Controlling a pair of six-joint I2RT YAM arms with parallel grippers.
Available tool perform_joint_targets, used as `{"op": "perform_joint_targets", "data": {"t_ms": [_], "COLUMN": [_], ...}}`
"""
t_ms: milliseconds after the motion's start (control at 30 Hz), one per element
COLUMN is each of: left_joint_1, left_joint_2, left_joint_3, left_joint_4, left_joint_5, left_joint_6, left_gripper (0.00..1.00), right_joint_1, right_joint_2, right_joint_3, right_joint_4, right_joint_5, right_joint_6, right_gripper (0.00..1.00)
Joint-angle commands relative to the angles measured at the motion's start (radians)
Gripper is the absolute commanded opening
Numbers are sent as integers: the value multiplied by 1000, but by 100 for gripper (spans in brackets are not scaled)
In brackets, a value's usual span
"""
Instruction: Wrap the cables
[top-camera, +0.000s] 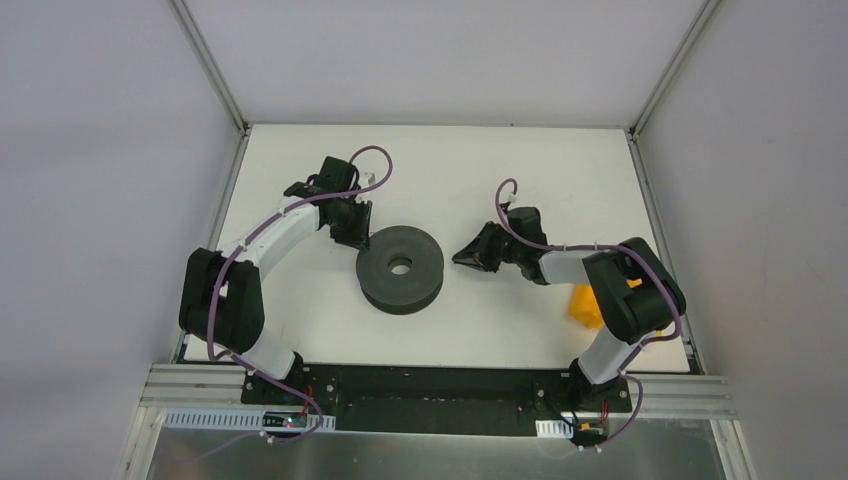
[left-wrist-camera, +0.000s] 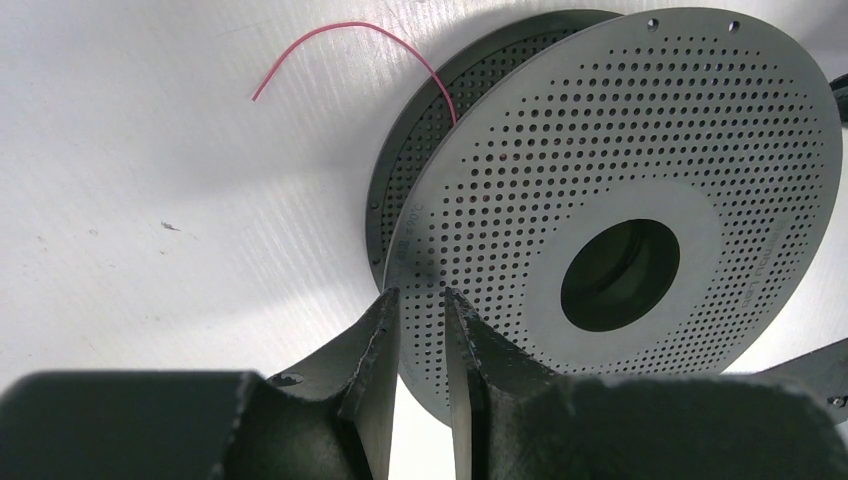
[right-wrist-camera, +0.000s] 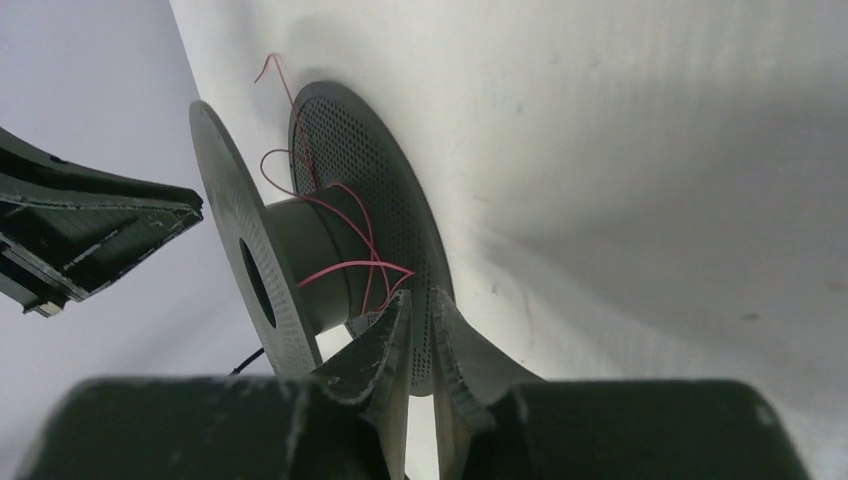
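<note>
Left tool hangs at the far-left rim of the spool, its fingers parted by a narrow gap with nothing between them; through the gap the perforated flange and the white desk show. Right tool sits just beside the spool's right side, tips level with the slot between the two flanges. Its fingers are almost together, and the cable runs right up to their tips. I cannot tell whether the strand is pinched there or only passes by.

White desk carries everything, with both arms bending inward over it from the near edge.

Dark grey spool lies flat on the desk between the two tools, one round flange on the desk and the other facing up. Both flanges are peppered with small holes around a plain ring and a centre bore.

An orange object lies on the desk under the right arm's elbow, partly hidden by it.

Thin red cable is looped loosely a few times round the spool's hub, the turns slack and crossing one another. One free end arcs out from between the flanges and rests on the desk beyond the spool's far-left side.
</note>
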Motion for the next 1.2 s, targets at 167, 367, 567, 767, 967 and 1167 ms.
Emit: {"op": "perform_joint_targets", "data": {"t_ms": [167,367,567,767,967,1167], "left_joint_1": [-10,-9,-9,-10,-10,-9], "left_joint_2": [-49,-48,-49,-49,-49,-51], "left_joint_3": [-14,-11,-11,-9,-11,-12], "left_joint_4": [-15,-15,-15,-15,-16,-15], "left_joint_5": [-9,-7,-5,-6,-3,-3], "left_joint_6": [3,3,2,2,0,-1], "left_gripper": [21,22,21,22,21,21], "right_joint_1": [70,94,103,116,121,126], "right_joint_2": [100,165,203,213,227,249], "right_joint_3": [73,136,165,181,198,204], "right_joint_4": [134,141,148,153,161,190], "right_joint_5": [-25,-12,-11,-16,-17,-28], "right_joint_6": [66,78,87,96,103,118], "right_gripper": [15,15,13,13,13,13]}}
